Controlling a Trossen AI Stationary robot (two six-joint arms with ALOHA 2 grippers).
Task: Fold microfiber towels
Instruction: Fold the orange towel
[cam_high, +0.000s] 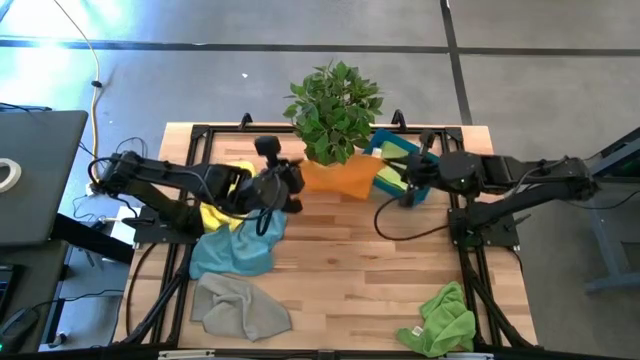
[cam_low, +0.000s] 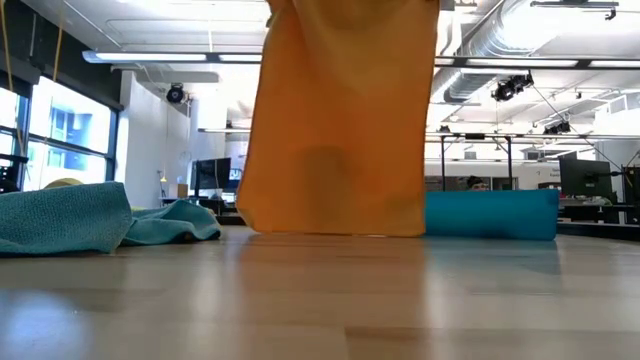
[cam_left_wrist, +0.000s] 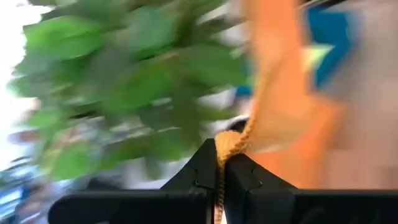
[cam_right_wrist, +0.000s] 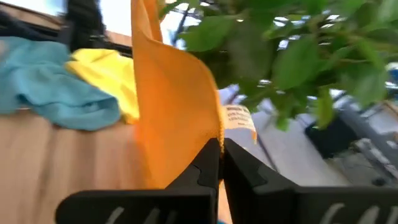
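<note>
I work over one wooden table (cam_high: 340, 270). One potted plant (cam_high: 333, 110) stands at its far edge, and one teal bin (cam_high: 408, 172) lies just right of it. I count six microfiber towels here. The orange towel (cam_high: 340, 176) hangs stretched between my two grippers in front of the plant, its lower edge touching the tabletop. My left gripper (cam_left_wrist: 219, 167) is pinched together on one upper corner, my right gripper (cam_right_wrist: 220, 157) clamped on the other. The light blue towel (cam_high: 235, 248) lies crumpled at the table's left, with the yellow towel (cam_high: 222, 205) beside it under my left arm. The grey towel (cam_high: 238, 306) sits near left, the green towel (cam_high: 442, 320) near right.
</note>
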